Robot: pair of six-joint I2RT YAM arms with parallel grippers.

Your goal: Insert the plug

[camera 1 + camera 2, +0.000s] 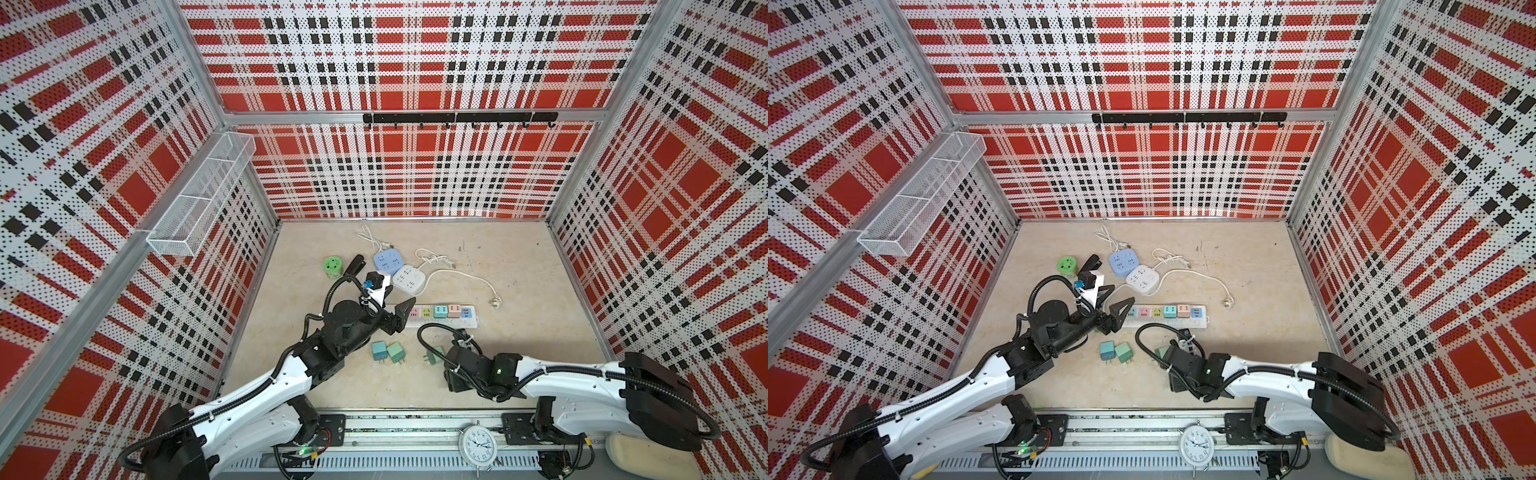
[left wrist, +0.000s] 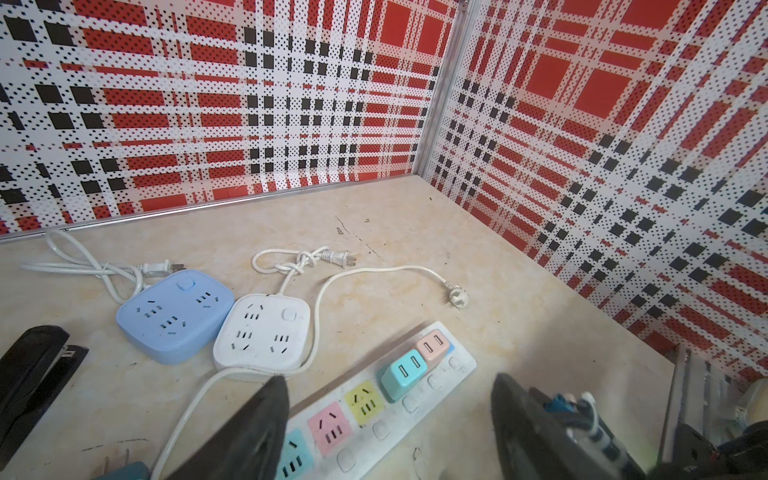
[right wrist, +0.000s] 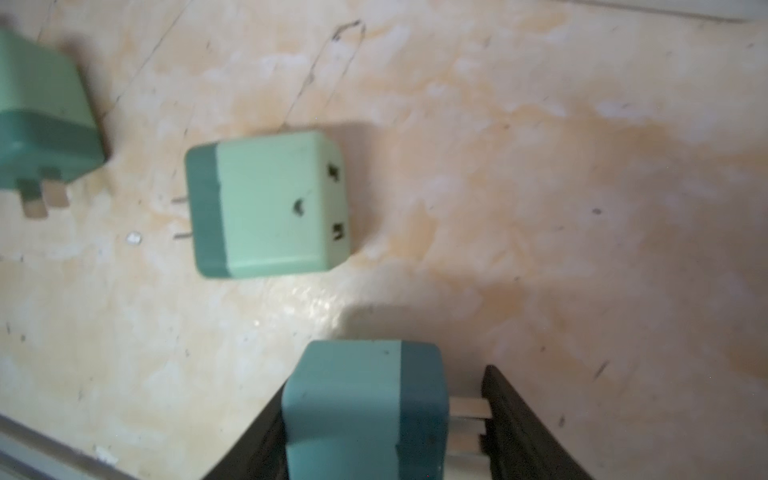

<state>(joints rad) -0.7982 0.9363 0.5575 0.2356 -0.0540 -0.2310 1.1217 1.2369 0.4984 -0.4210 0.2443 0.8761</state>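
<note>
Plug point(image 3: 353, 415) sits between right gripper point(image 3: 380, 388) jaws (whether clamped, unclear). Left gripper point(image 2: 388, 380) wide, empty, above power strip point(image 2: 409, 403).

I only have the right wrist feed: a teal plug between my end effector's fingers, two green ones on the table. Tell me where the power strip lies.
Observer: The power strip lies farther back on the table than your teal plug, running left to right in both top views.
Operator: Name its free sockets.
Observer: In the left wrist view the teal socket, pink socket and yellow socket are empty; the teal adapter and pink adapter fill the next two.
Operator: Report the other arm.
Observer: The left end effector is open, over the strip's left end.
</note>
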